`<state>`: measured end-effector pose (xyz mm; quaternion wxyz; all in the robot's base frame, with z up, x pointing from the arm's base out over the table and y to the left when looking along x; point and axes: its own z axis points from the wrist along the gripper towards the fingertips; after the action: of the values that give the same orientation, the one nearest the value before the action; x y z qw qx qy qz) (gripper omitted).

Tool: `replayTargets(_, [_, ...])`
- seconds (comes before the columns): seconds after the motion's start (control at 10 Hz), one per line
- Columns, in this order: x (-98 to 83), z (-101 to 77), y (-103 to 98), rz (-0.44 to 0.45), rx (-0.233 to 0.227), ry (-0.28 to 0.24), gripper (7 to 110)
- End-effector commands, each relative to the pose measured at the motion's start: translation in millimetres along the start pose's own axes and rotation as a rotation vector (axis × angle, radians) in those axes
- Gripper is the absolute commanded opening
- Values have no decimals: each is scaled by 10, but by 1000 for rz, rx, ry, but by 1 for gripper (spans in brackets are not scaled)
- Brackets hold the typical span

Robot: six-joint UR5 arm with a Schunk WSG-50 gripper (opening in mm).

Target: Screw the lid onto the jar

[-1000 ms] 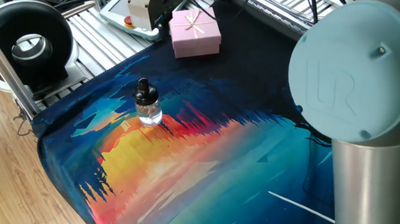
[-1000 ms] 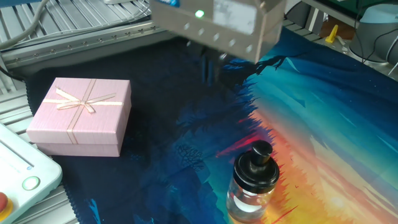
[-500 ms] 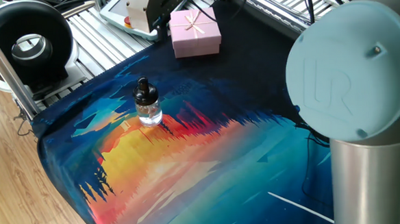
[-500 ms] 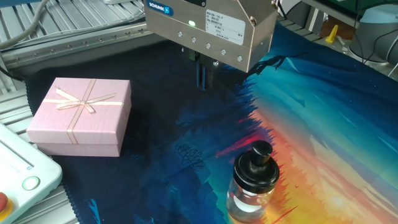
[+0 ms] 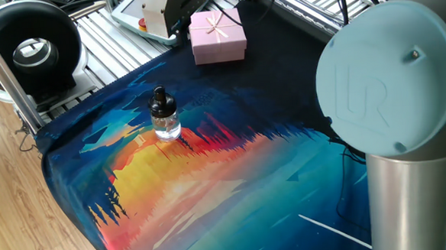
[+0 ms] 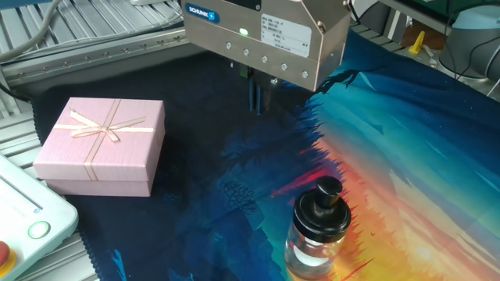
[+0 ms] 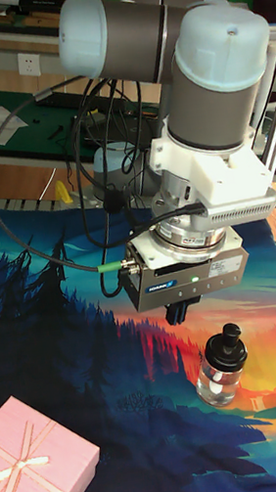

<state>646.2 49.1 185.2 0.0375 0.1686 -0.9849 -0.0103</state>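
Observation:
The small clear glass jar stands upright on the colourful cloth, with the black knobbed lid sitting on its neck. The other fixed view shows the jar and lid at the bottom right; the tall view shows the jar and lid too. My gripper hangs in the air behind and left of the jar, apart from it. In the tall view the gripper is up and left of the lid. Its dark fingers look close together and hold nothing. How wide they stand is unclear.
A pink gift box with a ribbon lies left of the gripper on the dark part of the cloth. A white device sits at the table's corner. The arm's large blue joint blocks the right side of one fixed view.
The gripper body has swung into place and dropped a little over the dark cloth, then nearly settled. The jar and lid have not moved.

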Motion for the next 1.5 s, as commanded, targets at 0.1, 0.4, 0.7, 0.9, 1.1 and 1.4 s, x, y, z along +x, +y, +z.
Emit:
replayTargets(0.1, [0,-11,91,-16,-39,-1,7])
replayTargets(0.4, [-150,-11,351,24,-109,8,7])
replayTargets(0.7, [-329,17,272,4,-78,-8,7])
replayTargets(0.9, [-316,-50,317,11,-31,-10,7])
replayTargets(1.1, [-201,-111,469,-18,-8,-23,7])
replayTargets(1.4, [-112,96,744,-42,27,-46,7])
